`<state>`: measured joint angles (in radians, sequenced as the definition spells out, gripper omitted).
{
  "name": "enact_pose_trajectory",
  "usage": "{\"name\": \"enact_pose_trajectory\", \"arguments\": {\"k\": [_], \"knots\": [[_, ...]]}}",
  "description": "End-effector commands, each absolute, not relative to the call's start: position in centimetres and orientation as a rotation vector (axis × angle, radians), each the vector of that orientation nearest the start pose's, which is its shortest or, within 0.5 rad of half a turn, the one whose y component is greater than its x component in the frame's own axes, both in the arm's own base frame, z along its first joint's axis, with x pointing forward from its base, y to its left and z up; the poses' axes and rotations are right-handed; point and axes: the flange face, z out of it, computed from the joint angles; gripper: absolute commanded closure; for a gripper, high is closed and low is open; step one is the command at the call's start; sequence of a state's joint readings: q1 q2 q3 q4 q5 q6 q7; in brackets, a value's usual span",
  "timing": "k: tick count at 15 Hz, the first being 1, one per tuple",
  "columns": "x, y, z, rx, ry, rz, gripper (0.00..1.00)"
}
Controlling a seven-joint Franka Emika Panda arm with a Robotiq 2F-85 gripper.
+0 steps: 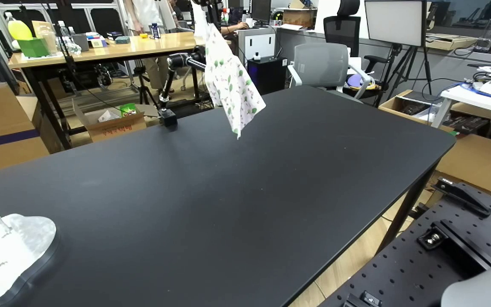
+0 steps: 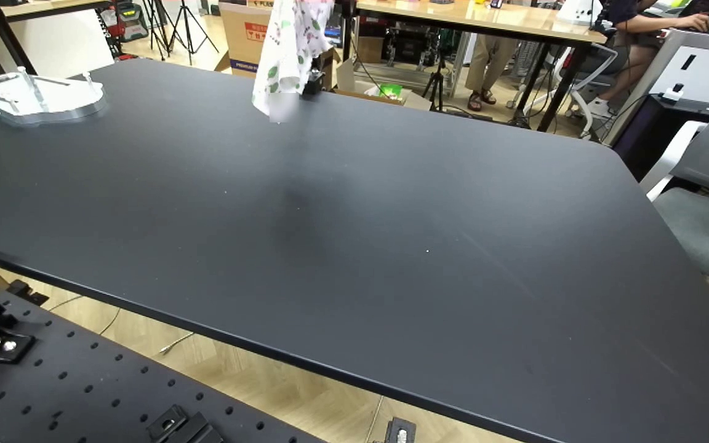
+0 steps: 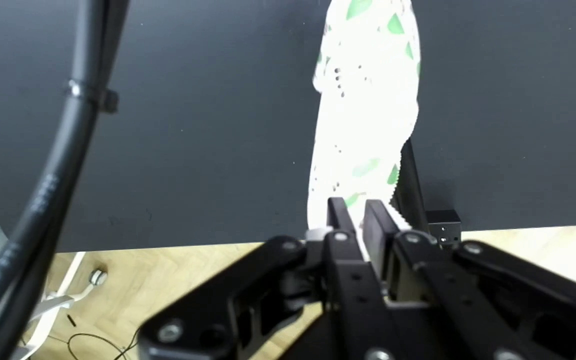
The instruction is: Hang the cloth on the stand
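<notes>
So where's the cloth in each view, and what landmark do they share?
In an exterior view: cloth high, slightly left of centre; stand's base to its lower left.
In an exterior view: cloth at top, left of centre; stand's base at its lower right.
In the wrist view: cloth right of centre, from the top down; stand's base to its lower right.
Shared landmark: the stand's base, a black block.
</notes>
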<state>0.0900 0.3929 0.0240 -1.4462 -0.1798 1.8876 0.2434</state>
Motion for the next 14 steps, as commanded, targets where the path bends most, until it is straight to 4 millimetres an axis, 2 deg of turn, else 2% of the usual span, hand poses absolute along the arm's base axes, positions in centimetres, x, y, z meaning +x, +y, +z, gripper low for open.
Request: {"name": "enact_pose_trajectory", "arguments": {"k": [1,5,8,9,12,14], "knots": [[68.89,5.77,47.51,-3.296,0.145,-0.098,0.54],[68.97,5.71,47.63,-3.298,0.139,-0.093,0.26],[68.33,6.31,47.71,-3.290,0.100,-0.086,0.06],[68.56,6.07,46.96,-3.294,0.115,-0.100,0.23],[68.49,6.42,46.93,-3.295,0.094,-0.094,0.06],[68.49,6.43,46.93,-3.296,0.090,-0.093,0.06]]}}
